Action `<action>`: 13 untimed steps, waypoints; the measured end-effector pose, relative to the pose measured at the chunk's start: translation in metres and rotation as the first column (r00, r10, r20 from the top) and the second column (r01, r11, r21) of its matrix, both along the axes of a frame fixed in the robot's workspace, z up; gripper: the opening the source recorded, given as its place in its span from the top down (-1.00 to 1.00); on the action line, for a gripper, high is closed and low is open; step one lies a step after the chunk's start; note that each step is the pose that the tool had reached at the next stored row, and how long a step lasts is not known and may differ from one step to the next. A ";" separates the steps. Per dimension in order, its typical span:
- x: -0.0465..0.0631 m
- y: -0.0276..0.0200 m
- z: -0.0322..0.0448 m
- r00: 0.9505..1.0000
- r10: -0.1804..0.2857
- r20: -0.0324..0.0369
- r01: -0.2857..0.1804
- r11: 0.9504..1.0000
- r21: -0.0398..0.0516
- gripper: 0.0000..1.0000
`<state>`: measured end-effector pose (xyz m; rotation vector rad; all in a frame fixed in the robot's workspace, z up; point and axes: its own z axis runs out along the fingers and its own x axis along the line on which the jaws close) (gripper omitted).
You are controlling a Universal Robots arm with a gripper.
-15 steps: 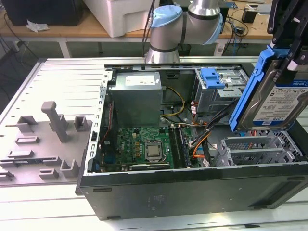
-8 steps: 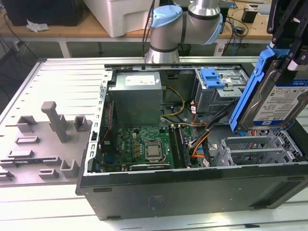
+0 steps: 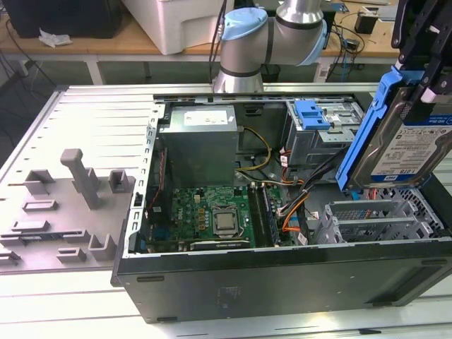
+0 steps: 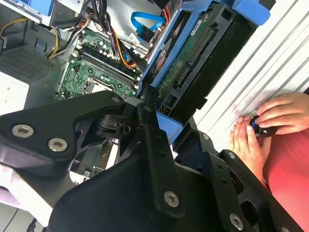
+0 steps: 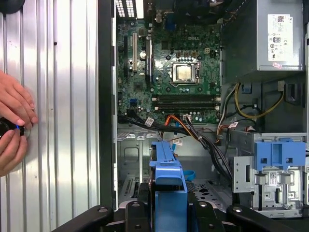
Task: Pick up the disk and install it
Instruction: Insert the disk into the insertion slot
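Table: we are looking at a pale ribbed metal tabletop (image 3: pixel 106 120) (image 5: pixel 58 145) (image 4: pixel 275 58), its slats lying side by side in the exterior view and in both wrist views.
Bench: we are seeing a wooden workbench (image 3: pixel 92 46) standing behind the table.
On the bench: a white box (image 3: pixel 176 25) is sitting mid-bench, crumpled white paper (image 3: pixel 53 37) is lying toward the exterior view's left, and cables (image 3: pixel 346 35) are trailing toward its right.
Light: we are finding it bright and even, and the slats are shining softly.

White-and-blue label (image 3: pixel 418 148) on disk (image 3: pixel 395 134): "WD Blue", other print too fine to read. White sticker (image 5: pixel 280 31) on grey power supply box (image 5: pixel 246 43): rows of small print and symbols, illegible. Motherboard (image 5: pixel 164 53): tiny white lettering, "DELL", the rest unreadable. White cable tags (image 5: pixel 148 121): no readable text.
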<state>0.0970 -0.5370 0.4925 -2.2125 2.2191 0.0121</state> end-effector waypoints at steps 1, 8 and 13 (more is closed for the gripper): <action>0.000 0.0000 0.0000 1.000 0.000 0.000 0.000 1.000 0.000 0.27; 0.000 -0.0002 -0.0013 1.000 0.005 0.000 -0.005 1.000 0.000 0.27; 0.000 -0.0002 -0.0023 1.000 0.021 0.000 -0.021 1.000 0.000 0.27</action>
